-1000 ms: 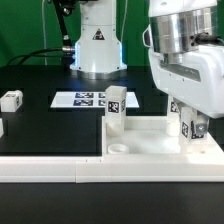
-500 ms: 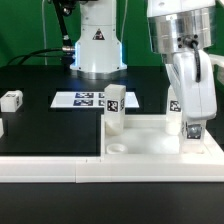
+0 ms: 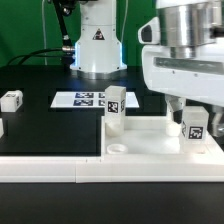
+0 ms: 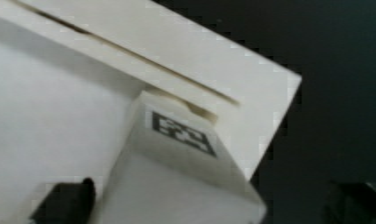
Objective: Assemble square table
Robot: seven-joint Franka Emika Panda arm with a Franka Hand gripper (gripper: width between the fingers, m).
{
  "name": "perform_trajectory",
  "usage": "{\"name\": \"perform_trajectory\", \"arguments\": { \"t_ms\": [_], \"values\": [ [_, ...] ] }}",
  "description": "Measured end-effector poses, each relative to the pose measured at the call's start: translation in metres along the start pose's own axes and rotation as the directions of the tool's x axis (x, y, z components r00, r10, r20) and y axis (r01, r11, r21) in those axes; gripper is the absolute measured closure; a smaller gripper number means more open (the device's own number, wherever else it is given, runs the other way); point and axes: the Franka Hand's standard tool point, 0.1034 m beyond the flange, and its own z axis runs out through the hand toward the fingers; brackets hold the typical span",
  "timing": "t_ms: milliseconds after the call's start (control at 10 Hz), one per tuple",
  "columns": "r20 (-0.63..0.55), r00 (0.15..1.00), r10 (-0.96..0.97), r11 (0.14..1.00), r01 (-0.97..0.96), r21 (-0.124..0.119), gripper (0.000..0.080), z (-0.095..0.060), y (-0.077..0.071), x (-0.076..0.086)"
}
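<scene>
Three legs stand on the top (image 3: 150, 140). The right leg (image 3: 195, 130) is at the corner on the exterior view's right, directly under the gripper (image 3: 194, 116). The middle leg (image 3: 116, 108) is further toward that view's left.

A second ago the jaws were pinching the right leg, and half a second ago the wrist was twisted round with it. Now the wrist has swung back and the jaws are spread. In the wrist view one dark finger (image 4: 64, 200) stands clear of the leg's side, with the leg between the jaws but no longer gripped.

The leg stays upright on its own, tag facing the exterior camera, so it is probably seated in its corner socket. Whether it is screwed fully home cannot be told. The release looks like a reset between turns, or the end of this leg's fitting.

A round socket (image 3: 118, 148) in front of the middle leg appears unfilled. A loose leg (image 3: 11, 99) lies on the black table, well apart from the top, near the marker board (image 3: 88, 99), so one more leg likely remains to fit.
</scene>
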Motion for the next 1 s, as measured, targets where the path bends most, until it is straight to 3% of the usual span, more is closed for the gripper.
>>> {"name": "perform_trajectory", "arguments": {
  "t_ms": [400,600,700,1000],
  "values": [
    [-0.001,0.999,-0.041,0.999,0.041,-0.001,0.0151,0.0,0.0,0.0],
    [0.001,0.938,-0.346,0.938,0.346,-0.007,0.0151,-0.003,-0.004,-0.001],
    [0.004,0.892,-0.452,0.892,0.452,-0.008,0.0151,0.001,0.004,-0.001],
    [0.0,0.812,-0.583,0.812,0.583,-0.007,0.0151,0.003,0.007,-0.004]
  ]
}}
